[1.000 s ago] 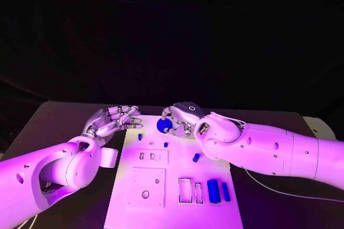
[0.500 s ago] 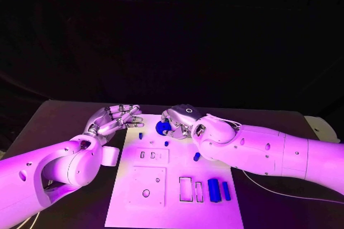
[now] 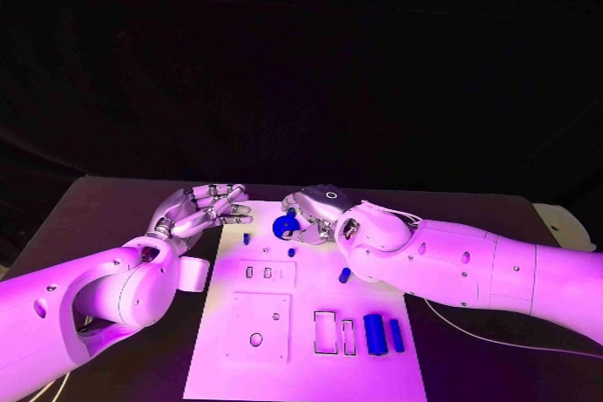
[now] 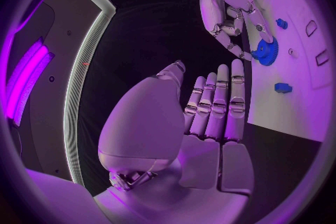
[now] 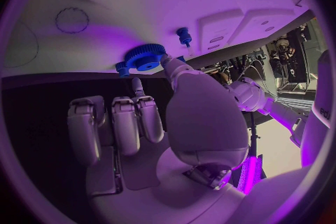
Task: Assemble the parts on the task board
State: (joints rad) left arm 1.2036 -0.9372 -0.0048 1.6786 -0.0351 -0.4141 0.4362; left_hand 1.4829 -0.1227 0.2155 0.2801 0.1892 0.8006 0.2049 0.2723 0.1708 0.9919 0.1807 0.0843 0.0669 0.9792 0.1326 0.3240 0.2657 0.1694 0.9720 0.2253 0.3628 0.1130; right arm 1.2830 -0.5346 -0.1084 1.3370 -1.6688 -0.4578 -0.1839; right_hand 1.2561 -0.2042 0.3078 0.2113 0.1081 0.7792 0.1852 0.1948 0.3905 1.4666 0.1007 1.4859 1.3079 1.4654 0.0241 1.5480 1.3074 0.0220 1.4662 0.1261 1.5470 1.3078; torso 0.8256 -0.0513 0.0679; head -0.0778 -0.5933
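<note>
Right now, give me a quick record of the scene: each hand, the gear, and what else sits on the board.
right hand: pinches the blue gear at the far end of the task board
left hand: holds nothing, fingers straight, beside the board's far left corner
blue gear: toothed, at the right hand's fingertips
other parts: small blue pegs mid-board; two blue bars near the slots
</note>
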